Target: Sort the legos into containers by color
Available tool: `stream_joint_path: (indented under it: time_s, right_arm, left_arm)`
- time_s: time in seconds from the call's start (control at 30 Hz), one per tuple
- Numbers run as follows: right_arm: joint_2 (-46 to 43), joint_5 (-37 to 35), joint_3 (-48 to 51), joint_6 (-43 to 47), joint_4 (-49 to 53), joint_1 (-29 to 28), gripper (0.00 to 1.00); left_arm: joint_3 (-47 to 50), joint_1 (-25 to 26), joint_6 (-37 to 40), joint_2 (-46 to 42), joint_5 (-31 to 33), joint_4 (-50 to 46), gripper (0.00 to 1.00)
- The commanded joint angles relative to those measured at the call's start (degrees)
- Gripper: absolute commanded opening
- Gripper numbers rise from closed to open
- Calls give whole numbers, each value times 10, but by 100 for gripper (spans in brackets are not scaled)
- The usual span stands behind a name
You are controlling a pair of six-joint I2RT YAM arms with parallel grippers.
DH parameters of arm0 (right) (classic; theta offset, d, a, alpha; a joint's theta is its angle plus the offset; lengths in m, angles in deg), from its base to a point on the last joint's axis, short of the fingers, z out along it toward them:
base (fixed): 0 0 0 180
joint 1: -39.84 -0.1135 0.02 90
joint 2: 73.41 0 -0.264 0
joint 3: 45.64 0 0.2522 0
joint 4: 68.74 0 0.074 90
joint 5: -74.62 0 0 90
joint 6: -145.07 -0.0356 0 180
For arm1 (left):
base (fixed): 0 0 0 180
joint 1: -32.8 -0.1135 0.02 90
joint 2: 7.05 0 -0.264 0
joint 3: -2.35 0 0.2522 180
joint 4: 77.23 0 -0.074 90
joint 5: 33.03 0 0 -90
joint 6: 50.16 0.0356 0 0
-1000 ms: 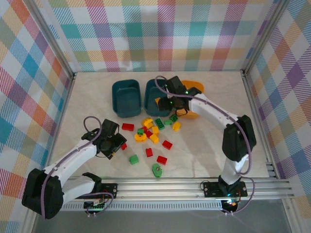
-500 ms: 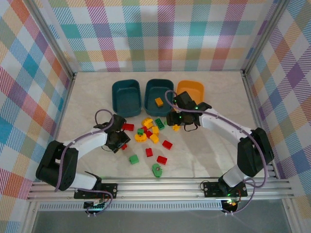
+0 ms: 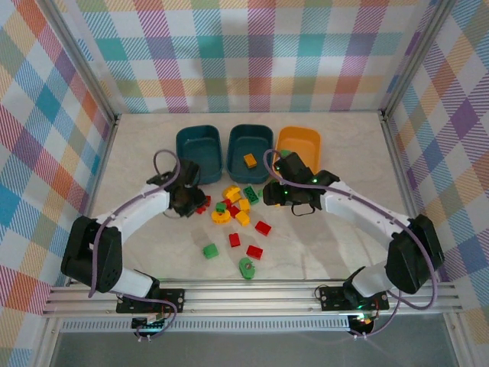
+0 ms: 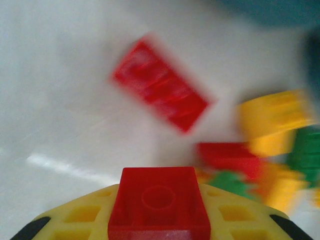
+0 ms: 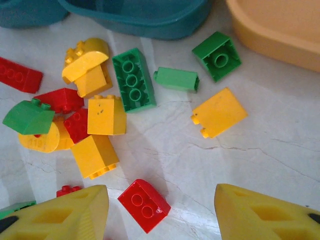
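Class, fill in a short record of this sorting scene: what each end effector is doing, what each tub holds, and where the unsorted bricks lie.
Left end effector: shut on a red brick
Right end effector: open, empty, above the loose bricks
Left teal tub: looks empty
Middle teal tub: one yellow brick
Orange tub: inside not fully visible
Loose bricks: red, yellow and green, in front of the tubs

Lab test cell (plaid walls (image 3: 244, 46), aluminium rails (image 3: 252, 291))
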Motion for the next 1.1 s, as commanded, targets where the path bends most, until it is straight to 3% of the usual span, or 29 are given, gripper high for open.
stream_joint_path:
  time_s: [0.0,0.23,0.47,0.57,0.63,0.83,0.97,1.07]
  right_arm:
    - [-48,-22,25,-13,21,1,58]
    - [-122,-55,56,-24,75,1,59]
    - [-191,-50,51,-18,141,1,62]
    - [-206,-31,58,-26,142,1,64]
    - [-208,-13,64,-30,140,-1,65]
    - [-194,-10,73,-40,136,-36,70]
    - [-162,-13,70,-53,123,-91,70]
    - [-117,-22,63,-62,116,-152,71]
  left_arm:
    - [-91,-21,36,6,18,-19,27]
    - [-313,-74,54,219,30,-61,27]
    - [-485,-88,74,390,-11,-104,27]
    - [-520,-91,78,422,-6,-113,30]
    - [-549,-93,84,444,-6,-128,40]
    - [-591,-96,114,428,-5,-157,77]
    - [-551,-97,121,351,-3,-142,86]
    - [-435,-96,103,241,-22,-83,91]
